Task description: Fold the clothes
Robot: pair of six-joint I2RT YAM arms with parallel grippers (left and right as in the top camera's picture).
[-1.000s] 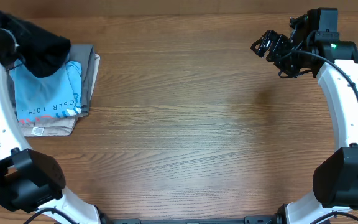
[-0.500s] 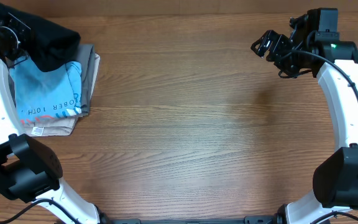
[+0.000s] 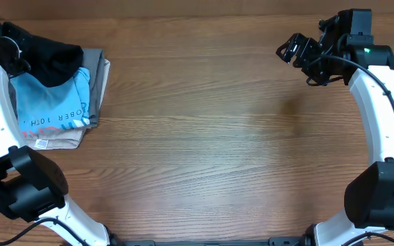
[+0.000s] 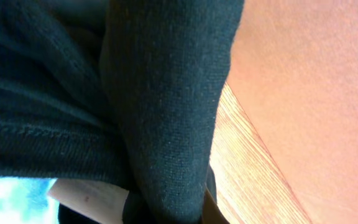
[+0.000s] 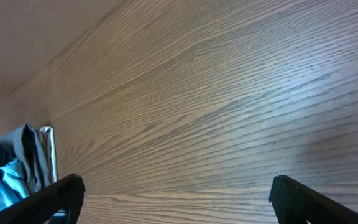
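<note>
One black garment [image 3: 57, 58] hangs bunched from the left tool [image 3: 11, 49] at the far-left corner of the worktop [image 3: 204, 137]. The jaws are together, clamped on the cloth. The garment's loose part drapes onto the light-blue shirt [image 3: 46, 102], which tops a stack with a grey garment [image 3: 100, 82] and a beige one [image 3: 60, 140]. The right tool [image 3: 291, 49] is spread wide, empty, hovering far-right, well apart from everything.

Risks:
- Dragging the black cloth toward the open middle could snag the blue shirt and pull the folded stack apart, since the two are touching.
- The grip looks like a wad, not an edge or corner, so the garment likely lands twisted and won't spread flat.
- Soft fabric in a narrow pinch may slip out mid-move.
- The left wrist view is more than half cloth, so the grip can't be checked there.
- With the right tool so far off, there's no second hold if it sags.
</note>
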